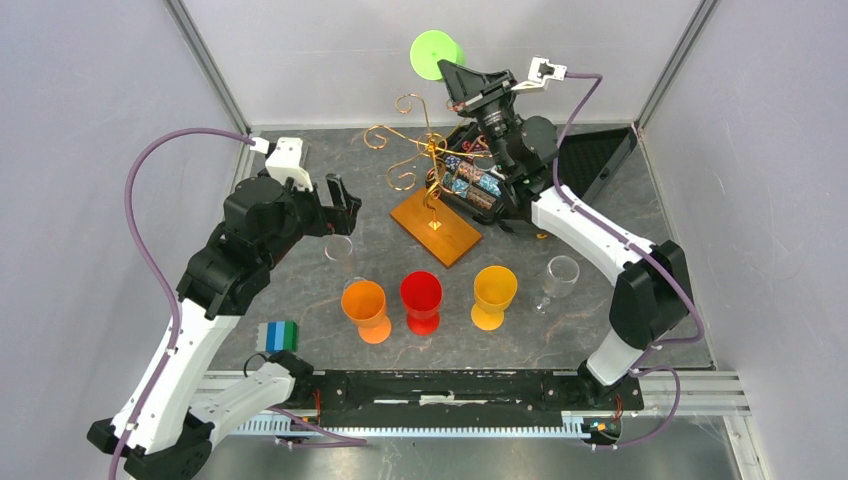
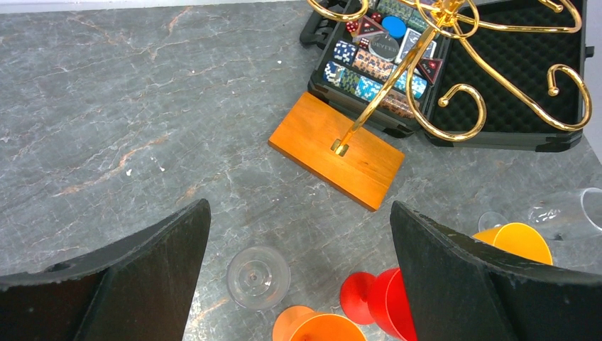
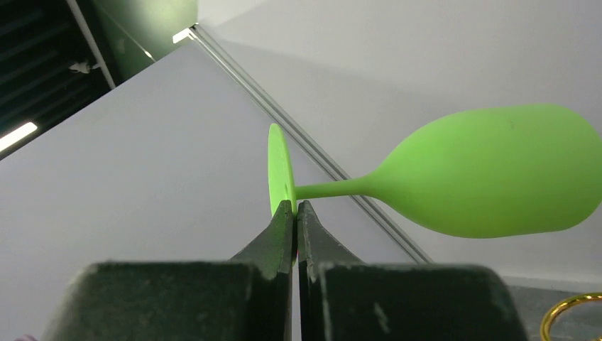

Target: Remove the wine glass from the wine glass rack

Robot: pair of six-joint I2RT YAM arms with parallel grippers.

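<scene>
My right gripper (image 3: 293, 213) pinches the foot of the green wine glass (image 3: 490, 174), held high and seemingly clear of the wine glass rack (image 1: 430, 165). Removal looks done; setting down remains. My left gripper (image 2: 298, 241) hangs spread wide.

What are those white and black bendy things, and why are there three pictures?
They are two robot arms, each ending in a two-finger hand. One picture looks down from above; the other two come from small cameras on the arms' wrists. The right hand is pinched shut on the foot of a green wine glass and holds it up in the air, above the gold wine glass rack. The left hand is wide open over a clear glass on the grey table. Also on the table: orange, red and yellow glasses, another clear one, and a black case.
</scene>
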